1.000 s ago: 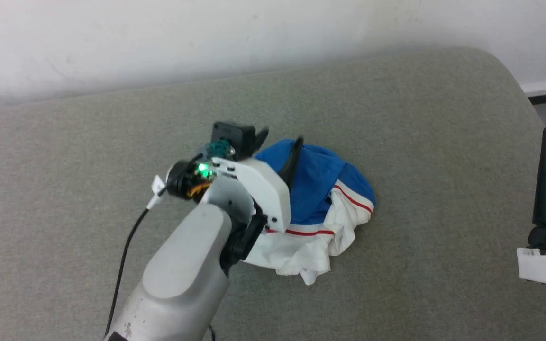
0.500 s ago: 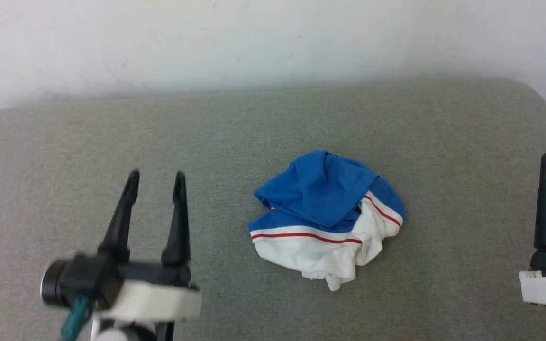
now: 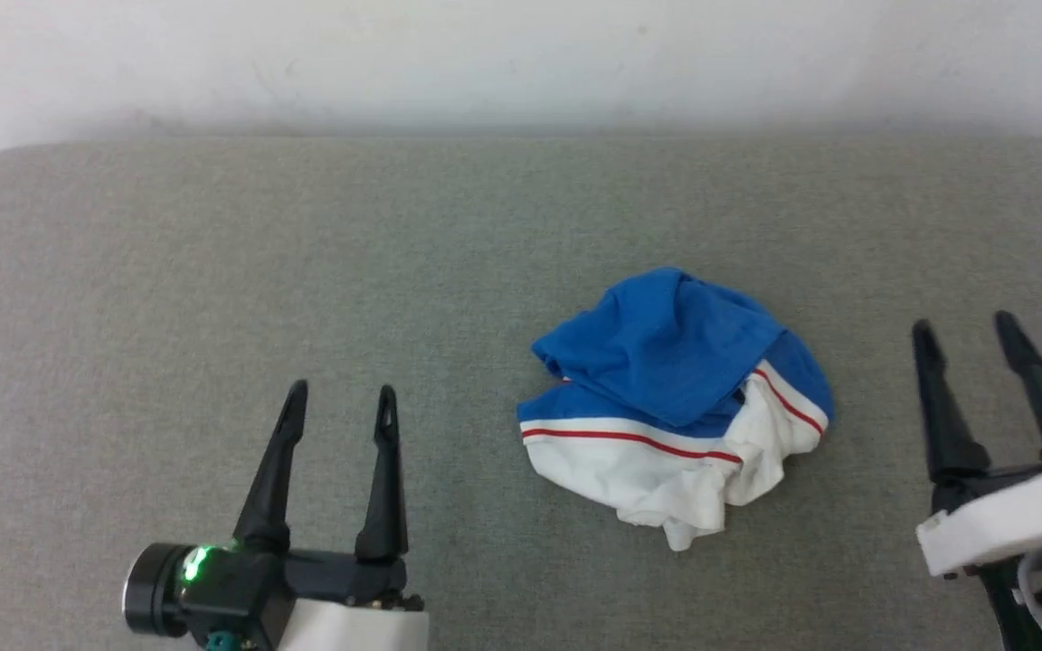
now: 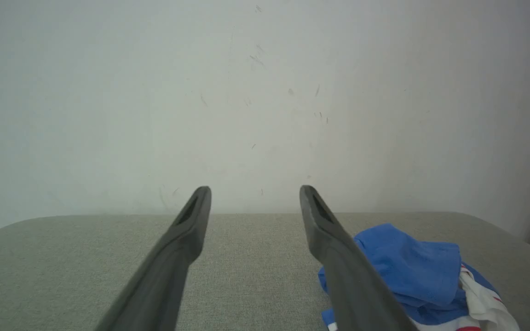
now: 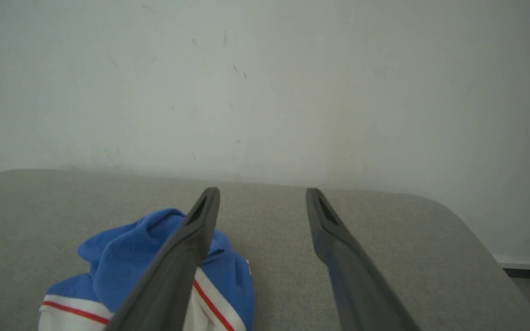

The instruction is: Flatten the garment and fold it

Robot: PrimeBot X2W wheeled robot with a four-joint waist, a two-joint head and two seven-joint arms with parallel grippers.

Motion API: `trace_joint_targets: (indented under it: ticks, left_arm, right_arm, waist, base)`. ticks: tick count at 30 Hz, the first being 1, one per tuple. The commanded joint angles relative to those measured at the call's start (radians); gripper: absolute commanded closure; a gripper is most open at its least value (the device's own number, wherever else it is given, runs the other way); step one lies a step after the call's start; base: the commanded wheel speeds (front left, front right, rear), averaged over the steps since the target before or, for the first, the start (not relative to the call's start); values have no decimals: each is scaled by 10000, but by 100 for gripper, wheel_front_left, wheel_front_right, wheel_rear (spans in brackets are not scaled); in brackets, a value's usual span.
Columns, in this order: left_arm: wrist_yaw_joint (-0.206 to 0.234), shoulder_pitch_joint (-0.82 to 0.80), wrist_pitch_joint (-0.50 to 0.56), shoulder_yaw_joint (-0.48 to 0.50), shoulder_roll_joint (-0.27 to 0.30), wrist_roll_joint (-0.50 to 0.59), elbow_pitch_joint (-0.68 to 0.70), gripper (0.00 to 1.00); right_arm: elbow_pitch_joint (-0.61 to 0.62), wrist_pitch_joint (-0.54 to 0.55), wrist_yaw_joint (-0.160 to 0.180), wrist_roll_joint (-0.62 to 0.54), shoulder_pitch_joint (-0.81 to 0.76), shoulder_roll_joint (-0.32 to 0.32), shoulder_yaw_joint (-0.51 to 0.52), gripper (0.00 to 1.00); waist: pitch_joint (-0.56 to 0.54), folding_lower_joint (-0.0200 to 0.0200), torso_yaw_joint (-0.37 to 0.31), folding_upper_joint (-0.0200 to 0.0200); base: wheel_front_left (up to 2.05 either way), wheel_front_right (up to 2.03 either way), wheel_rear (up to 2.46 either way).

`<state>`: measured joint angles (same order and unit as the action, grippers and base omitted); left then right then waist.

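Grey-green woven pad [image 3: 213,298] with rounded corners, scuffed white wall [image 3: 521,54] behind; head view: garment [image 3: 675,398] is a crumpled blue-and-white heap with red-striped trim, right of centre, left gripper [image 3: 342,391] at its 9 o'clock and right gripper [image 3: 963,323] at 3 o'clock, both splayed, empty and apart from it. Left wrist view: heap [image 4: 407,262] at 4 o'clock, part-hidden by one tapered dark finger. Right wrist view: heap [image 5: 122,257] at 7 o'clock, likewise part-hidden.

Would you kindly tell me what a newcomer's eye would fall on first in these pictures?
The crumpled royal-blue jersey T-shirt, with white fabric and red-striped trim showing, stands out first, bunched in a heap right of centre on the grey fabric-covered surface. To either side of it, apart from the cloth, the left gripper and the right gripper hang open, aimed toward the plain white wall.
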<state>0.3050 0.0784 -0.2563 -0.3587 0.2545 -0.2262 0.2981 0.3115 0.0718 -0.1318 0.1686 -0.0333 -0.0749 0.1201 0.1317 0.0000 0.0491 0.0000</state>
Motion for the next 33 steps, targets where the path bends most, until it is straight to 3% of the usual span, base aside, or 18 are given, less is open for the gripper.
trace_joint_targets:
  ticks: [1,6,14,15,16,17,24,28,33]
  left_arm:
    - [-160,-341,-52,-20,-200,153,-97,0]
    - [-454,-674,-53,-22,-745,318,-390,0]
    - [-824,-761,-54,170,-1249,534,-668,0]
    - [-872,-762,-54,209,-1288,566,-696,0]
    - [-915,-762,-54,245,-1328,594,-724,0]
    - [-958,-760,-54,280,-1366,617,-748,0]
    - [-1104,-558,-54,634,-1570,705,-876,0]
    - [-1225,-401,-54,822,-1646,714,-917,0]
    - [-1403,-257,-55,918,-1726,748,-980,0]
  right_arm:
    - [-514,622,11,142,342,-475,-249,0]
    - [-2307,2097,11,409,946,-1782,-1013,0]
    - [-4057,2582,11,735,1400,-2767,-2221,0]
    - [-4252,2570,11,789,1443,-2776,-2272,24]
    - [-4446,2561,11,812,1479,-2775,-2289,73]
    - [-4621,2569,11,814,1510,-2782,-2319,100]
    - [-4688,2102,11,820,2092,-2744,-2076,100]
    - [-3966,2081,11,843,2942,-3155,-1768,100]
    - [-3215,2543,11,676,3254,-3845,-647,100]
  waist:
    - [442,0,473,0]
    - [911,0,1010,0]
    - [1233,0,1587,0]
    - [1236,0,1633,0]
    - [1231,0,1672,0]
    - [1221,0,1700,0]
    - [749,0,1431,0]
    - [339,0,1065,0]
    - [77,0,852,0]
  base:
    - [0,0,0]
    - [0,0,0]
    - [0,0,0]
    - [0,0,0]
    - [0,0,0]
    - [0,0,0]
    - [0,0,0]
    - [0,0,0]
    - [0,0,0]
